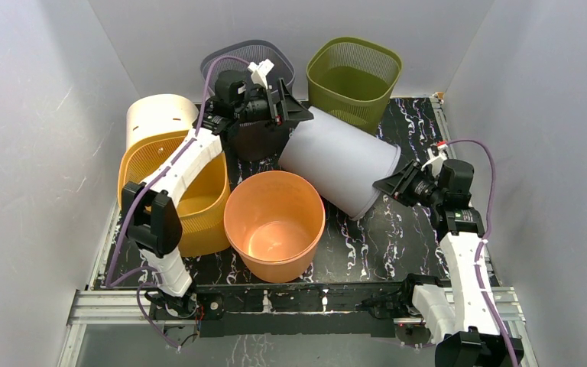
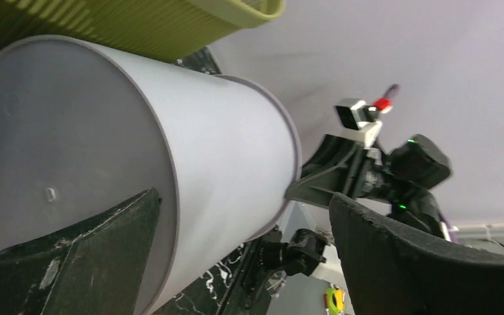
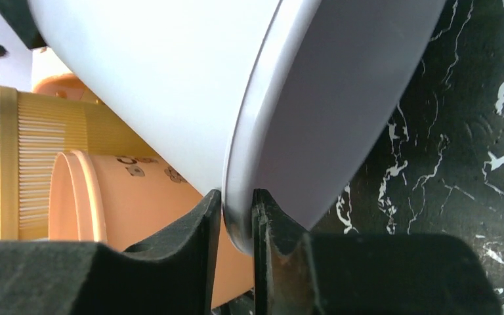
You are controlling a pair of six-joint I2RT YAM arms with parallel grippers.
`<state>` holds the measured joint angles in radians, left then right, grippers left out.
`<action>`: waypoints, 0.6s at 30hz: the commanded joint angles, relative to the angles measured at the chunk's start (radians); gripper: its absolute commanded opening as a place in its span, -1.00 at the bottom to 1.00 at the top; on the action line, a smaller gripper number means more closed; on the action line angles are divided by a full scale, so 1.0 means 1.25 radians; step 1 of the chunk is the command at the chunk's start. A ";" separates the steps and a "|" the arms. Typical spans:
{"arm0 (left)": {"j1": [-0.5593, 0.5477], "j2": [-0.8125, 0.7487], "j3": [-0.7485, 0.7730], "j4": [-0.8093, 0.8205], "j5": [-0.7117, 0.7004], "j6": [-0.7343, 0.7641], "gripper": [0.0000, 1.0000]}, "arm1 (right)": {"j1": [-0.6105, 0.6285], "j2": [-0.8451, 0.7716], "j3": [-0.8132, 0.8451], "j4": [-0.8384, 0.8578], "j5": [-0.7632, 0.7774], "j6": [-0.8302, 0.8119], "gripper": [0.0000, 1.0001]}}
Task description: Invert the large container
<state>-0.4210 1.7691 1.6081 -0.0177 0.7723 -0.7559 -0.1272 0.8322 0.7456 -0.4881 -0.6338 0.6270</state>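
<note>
Large container [image 1: 340, 162], pale grey, tipped on its side mid-table, rim pinched tight in the right gripper [image 1: 384, 186], base end between the wide-spread, empty jaws of the left gripper [image 1: 296, 113]. Risk: smooth thin rim slipping from that pinch, barrel rolling onto the orange bucket [image 1: 275, 222] just beside. Counted: one bucket, one cream tub [image 1: 157, 115], one dark tub [image 1: 258, 141] partly hidden, three mesh baskets: yellow basket [image 1: 206, 229], green basket [image 1: 367, 53], grey basket [image 1: 229, 61].

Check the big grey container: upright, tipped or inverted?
Tipped, not inverted: grey container lies roughly on its side, base toward left tool, rim pinched by right tool.
</note>
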 commanded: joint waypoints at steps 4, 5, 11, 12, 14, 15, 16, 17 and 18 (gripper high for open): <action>-0.085 -0.086 0.033 0.083 0.174 -0.079 0.97 | 0.017 -0.021 -0.067 -0.014 0.026 0.011 -0.39; -0.090 -0.086 0.037 0.076 0.170 -0.074 0.97 | 0.016 -0.030 -0.072 -0.020 0.041 0.011 -0.37; -0.143 -0.076 0.046 0.097 0.161 -0.082 0.97 | 0.016 -0.069 -0.100 -0.048 0.137 0.023 -0.30; -0.154 -0.070 0.046 0.100 0.159 -0.085 0.97 | 0.017 -0.073 -0.103 -0.054 0.157 0.027 -0.29; -0.179 -0.055 0.046 0.111 0.155 -0.091 0.97 | 0.016 -0.080 -0.105 -0.079 0.211 0.034 -0.16; -0.190 -0.047 0.049 0.114 0.153 -0.092 0.97 | 0.016 -0.083 -0.103 -0.106 0.248 0.035 -0.04; -0.200 -0.040 0.050 0.116 0.149 -0.092 0.97 | 0.016 -0.085 -0.099 -0.130 0.284 0.032 0.10; -0.212 -0.034 0.051 0.124 0.146 -0.094 0.97 | 0.016 -0.088 -0.093 -0.155 0.324 0.025 0.31; -0.222 -0.028 0.052 0.131 0.143 -0.096 0.97 | 0.016 -0.095 -0.088 -0.172 0.350 0.029 0.52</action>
<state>-0.6342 1.7172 1.6386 0.1112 0.8921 -0.8486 -0.1085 0.7444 0.6041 -0.6579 -0.3935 0.6525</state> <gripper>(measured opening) 0.983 0.623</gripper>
